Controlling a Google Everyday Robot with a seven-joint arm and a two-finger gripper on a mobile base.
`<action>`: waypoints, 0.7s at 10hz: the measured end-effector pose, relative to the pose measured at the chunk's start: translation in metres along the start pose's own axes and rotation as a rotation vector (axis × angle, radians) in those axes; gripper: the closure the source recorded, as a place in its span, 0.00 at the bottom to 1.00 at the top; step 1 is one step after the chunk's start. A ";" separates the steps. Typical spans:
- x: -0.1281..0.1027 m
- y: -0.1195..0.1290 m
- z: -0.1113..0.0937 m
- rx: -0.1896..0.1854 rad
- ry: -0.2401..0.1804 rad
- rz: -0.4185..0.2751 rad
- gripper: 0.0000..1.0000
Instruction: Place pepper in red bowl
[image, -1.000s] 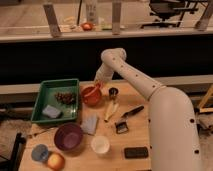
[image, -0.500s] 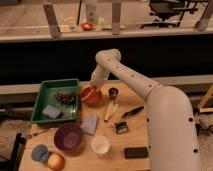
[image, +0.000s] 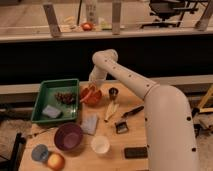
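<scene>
The red bowl (image: 92, 95) stands on the wooden table (image: 150, 137), just right of the green tray. A slim orange-red piece, the pepper (image: 84, 97), shows at the bowl's left rim; I cannot tell whether it rests inside or is held. My gripper (image: 91, 85) hangs at the end of the white arm, directly above the bowl's back edge and close to it. The arm reaches in from the lower right and bends down over the bowl.
A green tray (image: 46, 95) holds a dark cluster (image: 65, 97) and a pale sponge (image: 51, 111). In front are a purple bowl (image: 68, 136), white cup (image: 100, 144), round orange-yellow fruit (image: 55, 161) and grey pad (image: 90, 123). A small dark cup (image: 113, 93), utensils and a black device (image: 135, 152) lie right.
The arm's upper bend has swung a little to the left. The gripper stays over the red bowl, slightly lower than before.
</scene>
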 end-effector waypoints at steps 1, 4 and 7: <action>-0.001 0.000 0.002 -0.003 -0.004 0.000 1.00; -0.001 0.002 0.007 -0.018 -0.011 0.006 1.00; 0.001 0.005 0.008 -0.037 -0.009 0.029 0.96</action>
